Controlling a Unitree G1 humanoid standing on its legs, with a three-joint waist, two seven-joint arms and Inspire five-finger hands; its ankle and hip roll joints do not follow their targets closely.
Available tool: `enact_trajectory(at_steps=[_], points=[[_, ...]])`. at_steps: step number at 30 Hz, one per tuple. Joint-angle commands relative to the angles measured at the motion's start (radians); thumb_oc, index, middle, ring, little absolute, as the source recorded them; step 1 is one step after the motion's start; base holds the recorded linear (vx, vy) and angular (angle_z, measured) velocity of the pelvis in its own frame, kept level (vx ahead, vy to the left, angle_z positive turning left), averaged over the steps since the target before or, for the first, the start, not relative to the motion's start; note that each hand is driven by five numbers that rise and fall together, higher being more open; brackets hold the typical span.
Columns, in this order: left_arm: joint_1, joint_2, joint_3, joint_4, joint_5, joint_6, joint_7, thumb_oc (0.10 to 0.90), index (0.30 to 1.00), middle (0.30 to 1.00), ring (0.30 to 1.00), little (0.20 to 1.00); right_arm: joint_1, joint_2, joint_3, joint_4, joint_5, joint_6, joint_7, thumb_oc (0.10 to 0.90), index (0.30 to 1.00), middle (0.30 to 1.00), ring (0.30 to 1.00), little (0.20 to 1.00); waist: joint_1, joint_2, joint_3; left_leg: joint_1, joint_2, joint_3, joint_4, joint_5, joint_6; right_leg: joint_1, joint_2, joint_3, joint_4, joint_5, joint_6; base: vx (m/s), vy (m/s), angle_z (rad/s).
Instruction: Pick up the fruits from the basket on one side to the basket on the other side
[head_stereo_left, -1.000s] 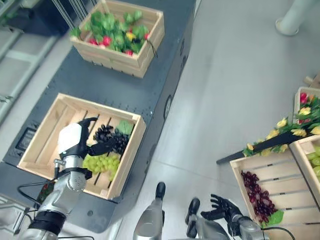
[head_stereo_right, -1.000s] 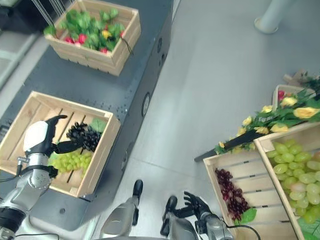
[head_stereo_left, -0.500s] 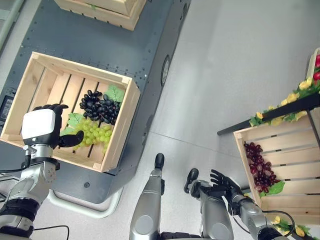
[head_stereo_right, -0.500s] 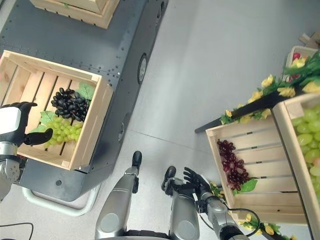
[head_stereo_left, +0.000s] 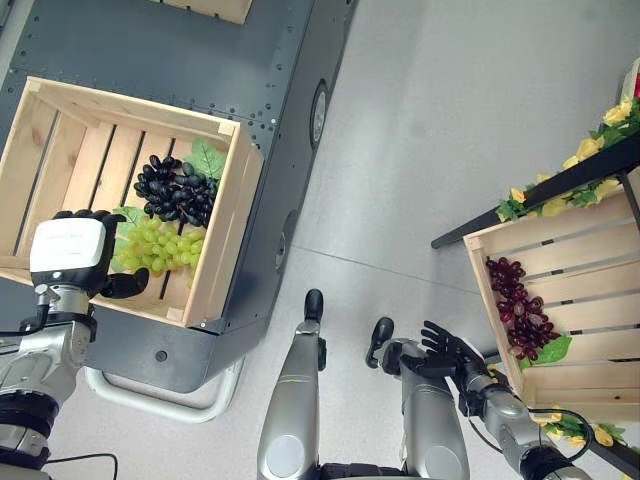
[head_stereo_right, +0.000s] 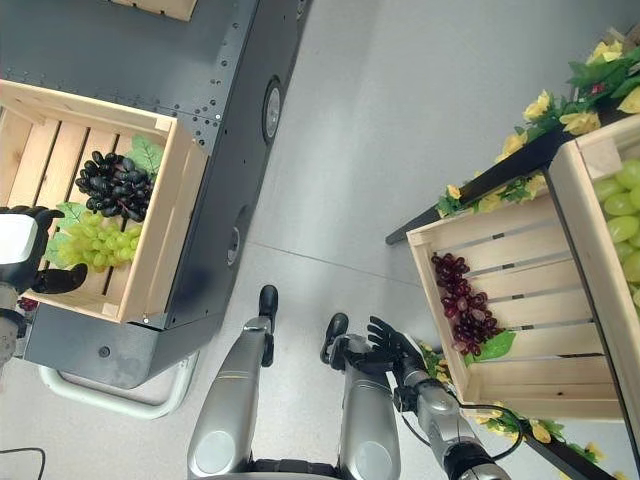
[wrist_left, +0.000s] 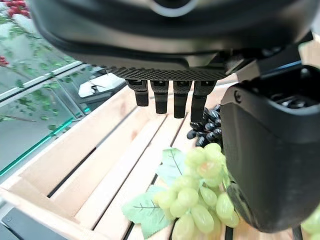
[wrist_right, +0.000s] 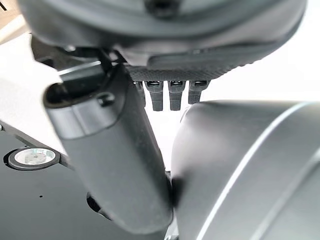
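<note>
Grey floor, dark metal table upper left. Left hand (head_stereo_left: 68, 258) over wooden crate (head_stereo_left: 222, 250), fingers relaxed, thumb beside green grapes (head_stereo_left: 160, 243), nothing held. Right hand (head_stereo_left: 447, 352) spread, idle, lower right. Risk: loose pinch tears bunch, grapes drop short of right crate (head_stereo_left: 574, 290).

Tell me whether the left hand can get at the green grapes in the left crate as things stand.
Probably yes: the left hand hovers open inside the wooden crate, thumb beside the green grapes, nothing between them. The black grapes lie farther off.
</note>
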Motion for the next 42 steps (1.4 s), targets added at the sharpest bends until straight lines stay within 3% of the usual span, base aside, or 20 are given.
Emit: enact_trajectory(at_steps=[1, 6, 13, 18, 19, 20, 22, 24, 28, 29, 31, 32, 34, 37, 38, 39, 42], points=[[-0.033, 0.101, 0.057, 0.028, 0.022, 0.028, 0.063, 0.800, 0.900, 0.900, 0.900, 0.900, 0.057, -0.058, 0.008, 0.003, 0.022, -0.011, 0.008, 0.800, 0.900, 0.900, 0.900, 0.900, -0.010, 0.019, -0.004, -0.030, -0.044, 0.095, 0.090, -0.073, 0.049, 0.084, 0.037, -0.001, -0.108, 0.077, 0.016, 0.00, 0.000, 0.00], [-0.098, 0.082, -0.005, 0.099, 0.019, 0.057, 0.080, 0.800, 0.900, 0.900, 0.900, 0.900, 0.052, -0.050, 0.023, 0.001, 0.021, -0.012, 0.015, 0.800, 0.900, 0.900, 0.900, 0.900, -0.016, 0.001, -0.004, -0.042, -0.034, 0.099, 0.112, -0.071, 0.046, 0.088, 0.044, -0.001, -0.101, 0.071, 0.011, 0.03, -0.002, -0.02], [-0.206, 0.053, -0.083, 0.164, 0.013, 0.174, 0.074, 0.800, 0.900, 0.900, 0.900, 0.900, 0.045, -0.030, 0.056, -0.017, 0.035, -0.016, 0.008, 0.800, 0.900, 0.900, 0.900, 0.900, -0.022, -0.032, -0.004, -0.048, -0.028, 0.109, 0.105, -0.083, 0.051, 0.096, 0.060, 0.004, -0.121, 0.074, 0.008, 0.04, 0.001, -0.05], [-0.263, 0.038, -0.123, 0.186, 0.022, 0.183, 0.045, 0.800, 0.900, 0.900, 0.900, 0.900, 0.034, -0.021, 0.078, -0.034, 0.041, -0.015, 0.001, 0.800, 0.900, 0.900, 0.900, 0.900, -0.023, -0.047, -0.004, -0.055, -0.027, 0.112, 0.104, -0.091, 0.055, 0.089, 0.066, 0.003, -0.130, 0.078, 0.008, 0.01, 0.002, 0.00], [-0.267, 0.034, -0.137, 0.185, 0.025, 0.186, 0.032, 0.800, 0.900, 0.900, 0.900, 0.900, 0.037, -0.021, 0.083, -0.040, 0.044, -0.012, -0.002, 0.800, 0.900, 0.900, 0.900, 0.900, -0.025, -0.051, -0.004, -0.041, -0.030, 0.111, 0.115, -0.119, 0.050, 0.103, 0.065, 0.010, -0.124, 0.061, 0.018, 0.00, 0.000, 0.00], [-0.279, 0.030, -0.147, 0.184, 0.026, 0.187, 0.027, 0.800, 0.900, 0.900, 0.900, 0.900, 0.030, -0.019, 0.083, -0.047, 0.049, -0.011, -0.006, 0.800, 0.900, 0.900, 0.900, 0.900, -0.025, -0.053, -0.004, -0.056, -0.025, 0.114, 0.106, -0.098, 0.058, 0.086, 0.067, 0.001, -0.129, 0.080, 0.009, 0.06, 0.008, 0.01], [-0.292, 0.026, -0.171, 0.179, 0.014, 0.204, -0.006, 0.800, 0.900, 0.900, 0.900, 0.900, 0.031, -0.018, 0.090, -0.047, 0.046, -0.015, -0.007, 0.800, 0.900, 0.900, 0.900, 0.900, -0.026, -0.059, -0.004, -0.045, -0.029, 0.113, 0.118, -0.125, 0.054, 0.096, 0.065, 0.008, -0.124, 0.065, 0.019, 0.00, 0.000, 0.00], [-0.307, 0.022, -0.181, 0.173, 0.010, 0.213, -0.031, 0.800, 0.900, 0.900, 0.900, 0.900, 0.022, -0.020, 0.090, -0.051, 0.046, -0.020, -0.011, 0.800, 0.900, 0.900, 0.900, 0.900, -0.027, -0.059, -0.004, -0.059, -0.025, 0.116, 0.103, -0.099, 0.060, 0.078, 0.065, 0.000, -0.133, 0.086, 0.012, -0.07, 0.017, 0.02], [-0.331, 0.013, -0.214, 0.168, 0.005, 0.214, -0.098, 0.800, 0.900, 0.900, 0.900, 0.900, 0.016, -0.026, 0.089, -0.060, 0.054, -0.023, -0.020, 0.800, 0.900, 0.900, 0.900, 0.900, -0.031, -0.061, -0.004, -0.062, -0.025, 0.116, 0.104, -0.102, 0.058, 0.076, 0.066, 0.001, -0.138, 0.088, 0.014, 0.01, 0.001, 0.01], [-0.328, 0.012, -0.220, 0.169, 0.002, 0.215, -0.109, 0.800, 0.900, 0.900, 0.900, 0.900, 0.021, -0.026, 0.091, -0.060, 0.053, -0.021, -0.021, 0.800, 0.900, 0.900, 0.900, 0.900, -0.031, -0.064, -0.004, -0.047, -0.028, 0.113, 0.112, -0.125, 0.052, 0.093, 0.064, 0.009, -0.134, 0.072, 0.023, 0.04, 0.010, 0.01], [-0.339, 0.013, -0.227, 0.167, -0.004, 0.216, -0.140, 0.800, 0.900, 0.900, 0.900, 0.900, 0.013, -0.029, 0.087, -0.064, 0.054, -0.019, -0.024, 0.800, 0.900, 0.900, 0.900, 0.900, -0.032, -0.065, -0.004, -0.058, -0.024, 0.119, 0.099, -0.101, 0.060, 0.078, 0.065, 0.000, -0.143, 0.090, 0.014, -0.01, 0.004, -0.02], [-0.337, 0.002, -0.237, 0.169, -0.006, 0.221, -0.156, 0.800, 0.900, 0.900, 0.900, 0.900, 0.017, -0.029, 0.089, -0.064, 0.057, -0.018, -0.027, 0.800, 0.900, 0.900, 0.900, 0.900, -0.033, -0.068, -0.004, -0.045, -0.029, 0.115, 0.108, -0.124, 0.053, 0.093, 0.064, 0.007, -0.140, 0.076, 0.024, -0.02, 0.006, -0.04], [-0.347, -0.002, -0.243, 0.171, -0.009, 0.221, -0.169, 0.800, 0.900, 0.900, 0.900, 0.900, 0.008, -0.028, 0.086, -0.063, 0.058, -0.019, -0.030, 0.800, 0.900, 0.900, 0.900, 0.900, -0.033, -0.067, -0.004, -0.058, -0.026, 0.118, 0.096, -0.100, 0.060, 0.079, 0.065, -0.001, -0.149, 0.094, 0.016, 0.00, 0.000, 0.00], [-0.359, -0.016, -0.271, 0.186, -0.019, 0.232, -0.219, 0.800, 0.900, 0.900, 0.900, 0.900, 0.014, -0.024, 0.091, -0.054, 0.050, -0.030, -0.029, 0.800, 0.900, 0.900, 0.900, 0.900, -0.036, -0.071, -0.004, -0.037, -0.030, 0.117, 0.098, -0.122, 0.054, 0.099, 0.062, 0.005, -0.151, 0.082, 0.028, -0.03, 0.003, -0.01], [-0.365, -0.016, -0.270, 0.187, -0.020, 0.234, -0.223, 0.800, 0.900, 0.900, 0.900, 0.900, 0.007, -0.024, 0.088, -0.054, 0.050, -0.031, -0.029, 0.800, 0.900, 0.900, 0.900, 0.900, -0.036, -0.070, -0.004, -0.053, -0.027, 0.121, 0.089, -0.098, 0.060, 0.083, 0.063, -0.002, -0.157, 0.100, 0.019, 0.05, 0.008, -0.01], [-0.364, -0.026, -0.281, 0.194, -0.027, 0.239, -0.230, 0.800, 0.900, 0.900, 0.900, 0.900, 0.011, -0.025, 0.094, -0.057, 0.052, -0.029, -0.032, 0.800, 0.900, 0.900, 0.900, 0.900, -0.037, -0.073, -0.004, -0.031, -0.031, 0.119, 0.095, -0.124, 0.056, 0.102, 0.062, 0.004, -0.153, 0.081, 0.028, 0.00, 0.000, 0.00], [-0.366, -0.034, -0.284, 0.192, -0.033, 0.253, -0.260, 0.800, 0.900, 0.900, 0.900, 0.900, 0.011, -0.024, 0.093, -0.058, 0.054, -0.029, -0.038, 0.800, 0.900, 0.900, 0.900, 0.900, -0.037, -0.072, -0.004, -0.029, -0.033, 0.118, 0.095, -0.124, 0.056, 0.104, 0.061, 0.003, -0.153, 0.082, 0.028, 0.02, 0.003, -0.02]])
